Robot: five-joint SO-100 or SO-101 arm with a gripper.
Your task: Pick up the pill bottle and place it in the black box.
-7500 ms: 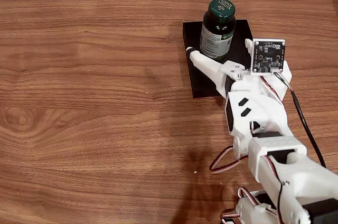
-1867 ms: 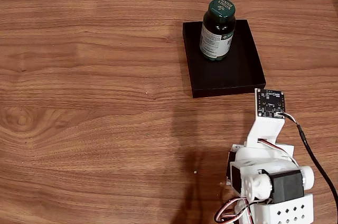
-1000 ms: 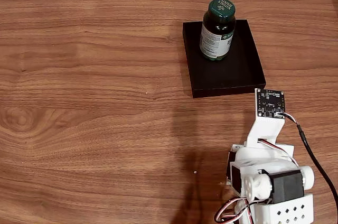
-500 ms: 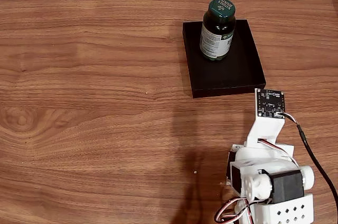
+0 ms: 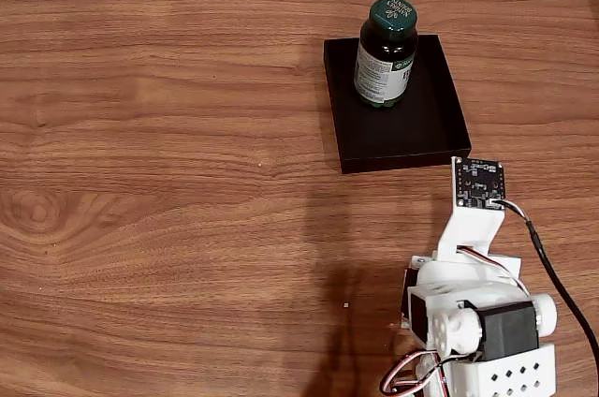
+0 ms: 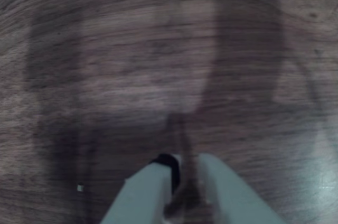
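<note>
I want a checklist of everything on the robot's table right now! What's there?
Surface: brown wood-grain table, with one tiny pale speck near the arm.
Job's things: bottle stands upright inside the black box, toward its far end.
Clutter: nothing seen.
Hand: the hand is folded back at the arm's base, well apart from the box; in the wrist view its fingers sit close together with nothing between them.
Cables: a black cable runs from the small circuit board down the arm; red wires loop at the base.
Surroundings: a pale strip beyond the table's far edge.
</note>
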